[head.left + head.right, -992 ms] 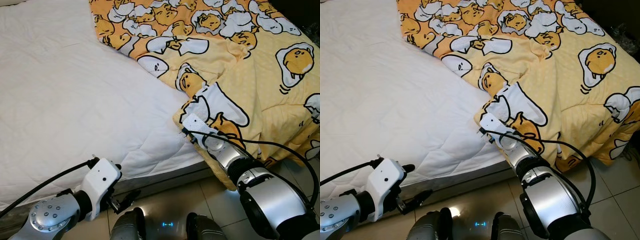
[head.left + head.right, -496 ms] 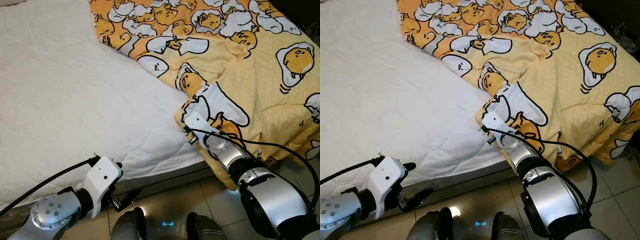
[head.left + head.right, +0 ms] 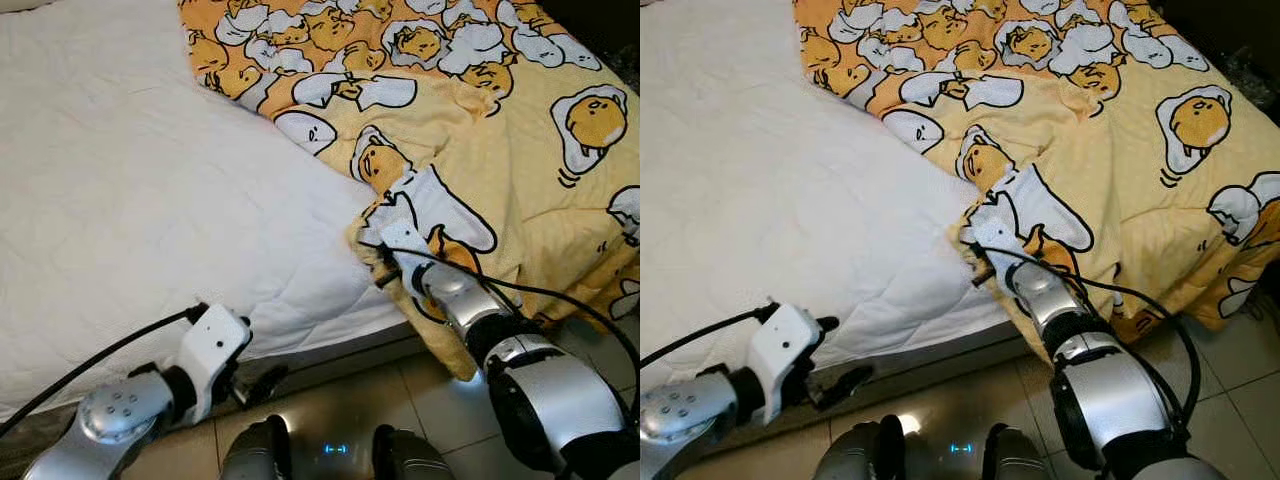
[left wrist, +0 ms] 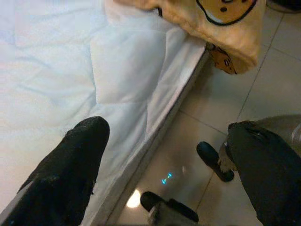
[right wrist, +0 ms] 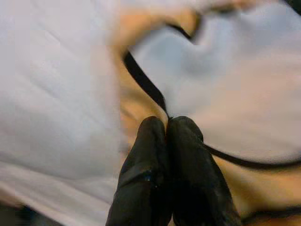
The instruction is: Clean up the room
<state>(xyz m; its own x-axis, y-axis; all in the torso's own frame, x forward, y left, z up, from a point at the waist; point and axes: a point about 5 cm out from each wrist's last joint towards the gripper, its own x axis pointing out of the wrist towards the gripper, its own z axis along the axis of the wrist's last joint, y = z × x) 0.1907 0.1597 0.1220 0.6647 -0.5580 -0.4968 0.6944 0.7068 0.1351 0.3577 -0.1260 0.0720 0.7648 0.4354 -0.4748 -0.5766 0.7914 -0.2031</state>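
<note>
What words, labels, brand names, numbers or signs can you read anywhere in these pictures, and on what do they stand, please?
None: no readable text.
The yellow blanket carries cartoon egg pictures, no lettering.
The small blue-green glow on the robot's body is too small to read.
The white mattress, the left hand and the right hand bear no markings.
</note>
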